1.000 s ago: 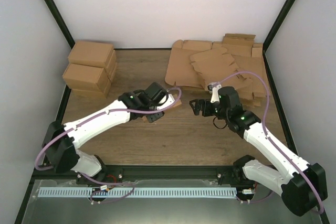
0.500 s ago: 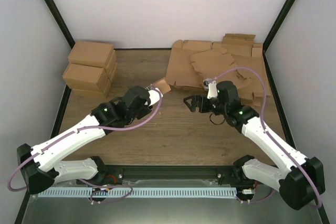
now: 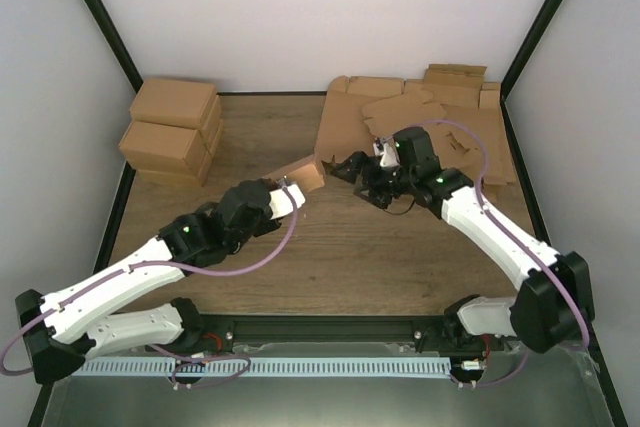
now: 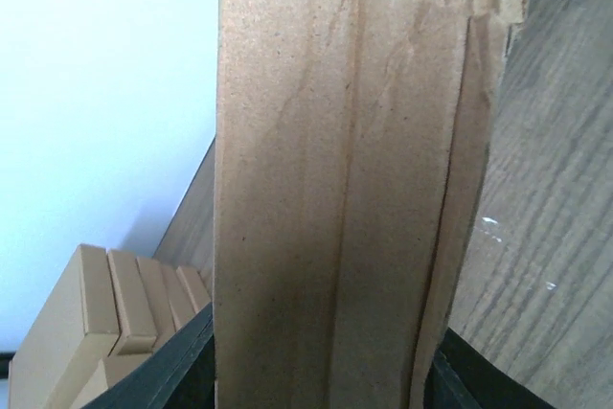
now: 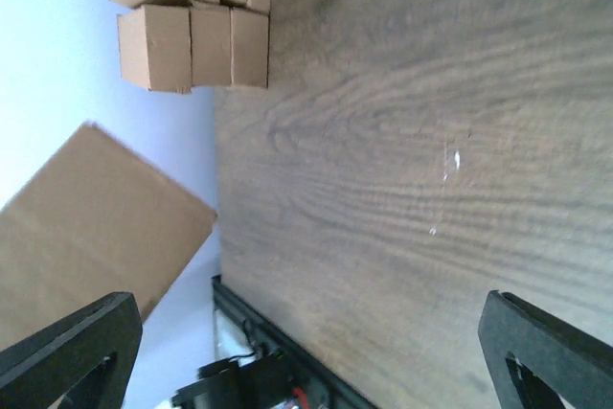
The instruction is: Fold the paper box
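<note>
Over the wooden table (image 3: 330,247), left end effector (image 3: 289,191) grips the paper box (image 3: 306,175), right end effector (image 3: 345,166) spread wide.

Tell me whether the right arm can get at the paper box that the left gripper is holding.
Probably yes. The right gripper, jaws wide open, hangs close beside the paper box clamped in the left gripper. The gap between them looks free, with nothing in the way.
</note>
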{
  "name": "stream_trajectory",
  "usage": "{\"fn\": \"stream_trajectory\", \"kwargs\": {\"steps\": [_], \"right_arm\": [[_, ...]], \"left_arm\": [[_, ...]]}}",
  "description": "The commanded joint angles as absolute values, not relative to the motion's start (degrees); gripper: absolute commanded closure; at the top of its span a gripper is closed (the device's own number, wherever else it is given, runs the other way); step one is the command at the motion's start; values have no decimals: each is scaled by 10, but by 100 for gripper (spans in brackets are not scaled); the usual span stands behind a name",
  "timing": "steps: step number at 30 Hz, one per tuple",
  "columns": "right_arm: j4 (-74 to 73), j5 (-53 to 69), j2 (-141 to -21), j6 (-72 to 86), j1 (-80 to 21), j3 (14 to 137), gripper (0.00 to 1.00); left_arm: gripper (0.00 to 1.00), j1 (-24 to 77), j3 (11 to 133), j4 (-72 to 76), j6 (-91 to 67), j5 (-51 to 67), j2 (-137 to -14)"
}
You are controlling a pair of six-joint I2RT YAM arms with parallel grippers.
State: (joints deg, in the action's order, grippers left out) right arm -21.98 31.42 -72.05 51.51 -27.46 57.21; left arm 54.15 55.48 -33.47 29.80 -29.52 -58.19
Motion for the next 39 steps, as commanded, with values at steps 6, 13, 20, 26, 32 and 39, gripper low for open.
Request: {"fn": "stream_trajectory", "kwargs": {"steps": [6, 13, 20, 26, 32, 39], "right_arm": [[-210, 371, -754, 650, -272, 609, 0], [-157, 443, -772, 694, -270, 591, 0], [-137, 438, -769, 704, -271, 578, 0], [-229, 342, -778, 617, -267, 591, 0], [-226, 256, -714, 575, -202, 511, 0], [-220, 223, -662, 551, -175, 481, 0]], "left_arm": [[57, 577, 523, -317, 343, -313, -580], [57, 595, 499, -296, 359, -322, -567], [55, 597, 486, -286, 356, -328, -588], [50, 600, 461, -268, 349, -326, -600], [48, 606, 445, -251, 331, -347, -647], [0, 636, 444, -320, 233, -277, -706]]}}
